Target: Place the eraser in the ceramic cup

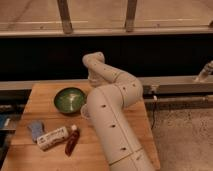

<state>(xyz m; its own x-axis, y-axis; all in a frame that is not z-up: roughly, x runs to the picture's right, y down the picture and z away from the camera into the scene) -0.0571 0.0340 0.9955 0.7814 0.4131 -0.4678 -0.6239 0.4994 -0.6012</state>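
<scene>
Wooden table (30,105), far left: blue-grey pad (35,129) lies flat near the front-left corner. Just right of it is a white labelled box (52,137), lying on its side at a slant. Next right is a dark red bottle-like item (72,143) with a pale cap, also lying down, close beside the box's right end. Behind these, toward the back of the table, a round dark green bowl (69,100) stands upright. Just right of the bowl is the ceramic cup (83,111), of which only a pale sliver shows at the edge of the arm. The cream arm (112,125) rises from the front right, bends at an elbow, runs back left and turns down behind the bowl's right side. The gripper sits at that lower end, over the back-middle of the table, and is masked by the arm. Its fingers are closed; whether anything is between them cannot be told. The eraser is hidden, so its position cannot be told. Far right, a thin cable (153,109) hangs from the rail beside the table.
</scene>
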